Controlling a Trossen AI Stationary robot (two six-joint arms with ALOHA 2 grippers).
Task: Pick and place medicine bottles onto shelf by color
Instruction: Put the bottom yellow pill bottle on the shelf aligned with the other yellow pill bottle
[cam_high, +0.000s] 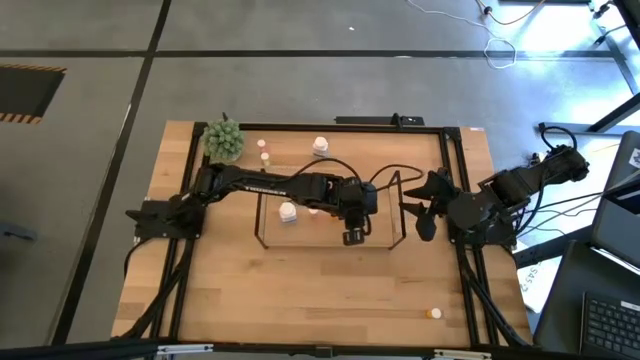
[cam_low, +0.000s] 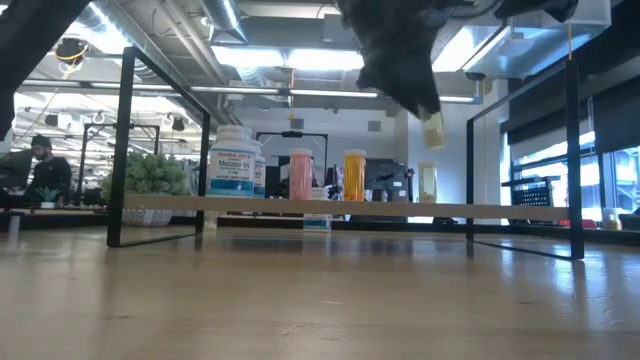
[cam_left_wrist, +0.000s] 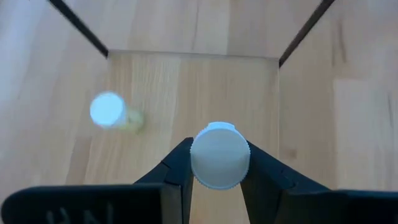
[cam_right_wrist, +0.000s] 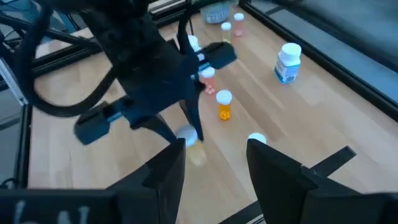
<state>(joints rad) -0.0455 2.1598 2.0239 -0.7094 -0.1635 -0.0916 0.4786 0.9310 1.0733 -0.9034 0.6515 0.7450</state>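
A: Left end effector (cam_left_wrist: 216, 177) was clamped on a pale bottle (cam_left_wrist: 219, 155) by the sides just under its white cap — bottle upright, held clear above the shelf (cam_high: 400, 243) base. Why there?

B: Judging by the low view, the pink bottle (cam_low: 300, 175) and orange bottle (cam_low: 354, 175) already stood in a row on the shelf, with another pale one (cam_left_wrist: 114, 112) beside the drop spot; like goes with like.

A: Right end effector (cam_right_wrist: 214, 152)?

B: Fingers apart, empty, waiting at the shelf's right end.

A: Surface?

B: Light wood desk (cam_high: 300, 290) inside a black frame; one stray bottle (cam_high: 434, 313) near the front right corner, a green plant (cam_high: 224, 140) at the far left. Concrete floor around; a workshop with strip lights behind, a person (cam_low: 40, 165) seated at far left.
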